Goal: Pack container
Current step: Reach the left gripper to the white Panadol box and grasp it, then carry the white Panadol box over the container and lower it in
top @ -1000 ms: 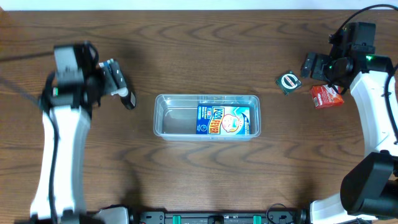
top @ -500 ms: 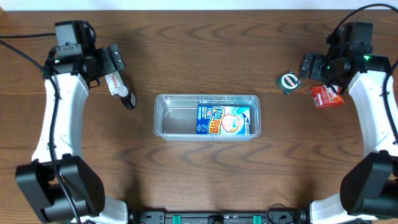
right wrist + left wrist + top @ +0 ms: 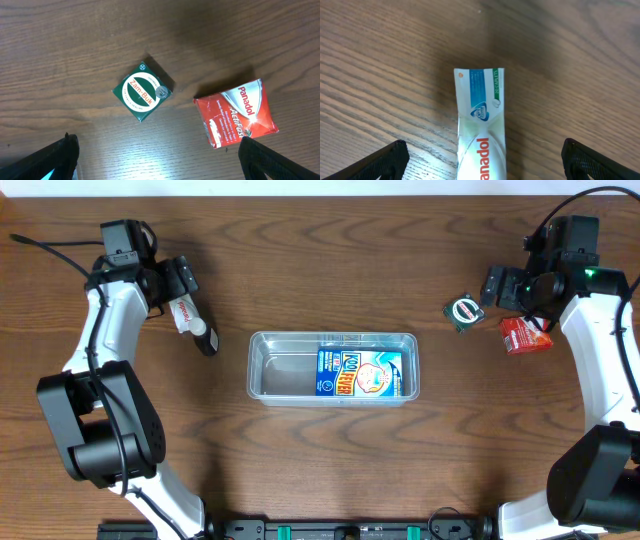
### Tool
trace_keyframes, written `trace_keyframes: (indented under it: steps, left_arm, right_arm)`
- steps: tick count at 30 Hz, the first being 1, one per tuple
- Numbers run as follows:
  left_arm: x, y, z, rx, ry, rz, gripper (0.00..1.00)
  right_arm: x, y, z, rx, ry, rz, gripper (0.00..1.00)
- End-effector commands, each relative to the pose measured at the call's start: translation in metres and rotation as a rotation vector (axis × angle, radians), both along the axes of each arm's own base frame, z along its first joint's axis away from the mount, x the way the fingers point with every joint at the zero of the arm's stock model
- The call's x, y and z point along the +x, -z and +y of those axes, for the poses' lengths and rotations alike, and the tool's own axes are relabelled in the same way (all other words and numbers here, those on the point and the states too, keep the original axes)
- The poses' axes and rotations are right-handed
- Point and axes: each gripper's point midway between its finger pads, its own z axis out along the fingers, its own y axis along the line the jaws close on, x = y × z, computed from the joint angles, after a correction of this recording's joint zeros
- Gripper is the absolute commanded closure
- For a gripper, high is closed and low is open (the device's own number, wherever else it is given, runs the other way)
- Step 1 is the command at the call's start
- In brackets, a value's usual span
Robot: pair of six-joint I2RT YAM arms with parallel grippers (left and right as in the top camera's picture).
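Note:
The clear container (image 3: 270, 367) lies at the table's middle with a blue packet (image 3: 358, 372) in its right half. My left gripper (image 3: 177, 286) is open over the far end of a white Panadol packet (image 3: 182, 315). In the left wrist view that packet (image 3: 481, 120) lies flat between the two fingers, untouched. My right gripper (image 3: 497, 286) is open and empty above the table. In the right wrist view (image 3: 160, 167) it is just short of a green Zam-Buk tin (image 3: 142, 90) and a red Panadol packet (image 3: 236, 113).
A small black object (image 3: 207, 341) lies at the white packet's lower right end. The green tin (image 3: 464, 311) and red packet (image 3: 524, 335) lie right of the container. Bare wood surrounds everything.
My left arm has reached forward and lowered its gripper over the white packet. The right arm and all objects have stayed put.

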Motion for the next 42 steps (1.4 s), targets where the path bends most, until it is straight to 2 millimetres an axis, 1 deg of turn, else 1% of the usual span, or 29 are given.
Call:
trace_keyframes:
  steps: [1, 5, 7, 10, 16, 17, 18, 19, 21, 22, 23, 29, 31, 32, 33, 35, 37, 38, 40, 42]
  left_arm:
    - [0.000, 0.018, 0.005, 0.011, -0.026, 0.045, 0.02]
    - [-0.003, 0.045, 0.005, 0.001, -0.025, 0.102, 0.02]
    - [-0.005, 0.053, 0.004, -0.003, -0.024, 0.119, 0.02]
    - [-0.005, 0.058, 0.006, 0.009, -0.026, 0.129, 0.02]
    - [-0.004, 0.057, 0.007, 0.021, -0.011, 0.124, 0.02]
    - [-0.003, 0.057, 0.007, 0.021, -0.012, 0.121, 0.12]
    - [-0.003, 0.056, 0.007, 0.022, -0.012, 0.119, 0.19]
    - [-0.002, 0.056, 0.007, 0.022, -0.012, 0.117, 0.33]
    - [-0.002, 0.056, 0.007, 0.021, -0.012, 0.115, 0.48]
    - [-0.002, 0.056, 0.007, 0.021, -0.012, 0.115, 0.52]
    - [-0.002, 0.056, 0.007, 0.021, -0.012, 0.115, 0.56]
    - [-0.002, 0.056, 0.007, 0.022, -0.011, 0.115, 0.60]
    - [-0.002, 0.055, 0.007, 0.022, -0.011, 0.114, 0.65]
    - [-0.002, 0.054, 0.007, 0.022, -0.011, 0.113, 0.69]
    - [-0.002, 0.053, 0.007, 0.023, -0.011, 0.111, 0.71]
    - [-0.001, 0.044, 0.007, 0.026, -0.012, 0.095, 0.71]
    - [0.000, 0.030, 0.007, 0.032, -0.011, 0.067, 0.71]
    - [0.001, 0.020, 0.008, 0.037, -0.009, 0.050, 0.71]
    - [0.002, -0.005, 0.008, 0.056, 0.004, 0.001, 0.71]
    - [-0.001, -0.036, 0.007, 0.072, 0.010, -0.052, 0.71]
  right_arm:
    - [0.000, 0.003, 0.003, -0.005, -0.012, 0.008, 0.01]
    - [0.001, 0.003, 0.003, -0.006, -0.012, 0.004, 0.01]
    - [0.001, 0.002, 0.003, -0.006, -0.012, 0.003, 0.01]
    - [0.002, 0.002, 0.002, -0.007, -0.012, 0.000, 0.01]
    - [0.002, 0.002, 0.003, -0.006, -0.012, -0.001, 0.01]
    - [0.002, 0.002, 0.002, -0.007, -0.012, 0.000, 0.01]
    - [0.002, 0.002, 0.002, -0.007, -0.012, 0.000, 0.01]
    - [0.002, 0.002, 0.003, -0.006, -0.012, -0.001, 0.01]
    - [0.002, 0.002, 0.003, -0.006, -0.012, -0.001, 0.01]
    - [0.002, 0.002, 0.003, -0.006, -0.012, 0.000, 0.01]
    - [0.002, 0.002, 0.003, -0.006, -0.012, 0.000, 0.01]
    - [0.002, 0.002, 0.002, -0.007, -0.013, 0.000, 0.01]
    - [0.002, 0.002, 0.002, -0.007, -0.013, 0.000, 0.01]
    - [0.002, 0.002, 0.002, -0.007, -0.012, 0.000, 0.01]
    - [0.002, 0.002, 0.002, -0.009, -0.011, 0.001, 0.01]
    - [0.002, 0.002, 0.000, -0.019, -0.006, 0.002, 0.01]
    - [0.002, 0.002, -0.001, -0.023, -0.004, 0.003, 0.01]
    - [0.002, 0.002, -0.001, -0.023, -0.003, 0.003, 0.01]
    - [0.002, 0.002, -0.001, -0.023, -0.004, 0.002, 0.01]
    - [0.002, 0.002, -0.001, -0.023, -0.003, 0.002, 0.01]
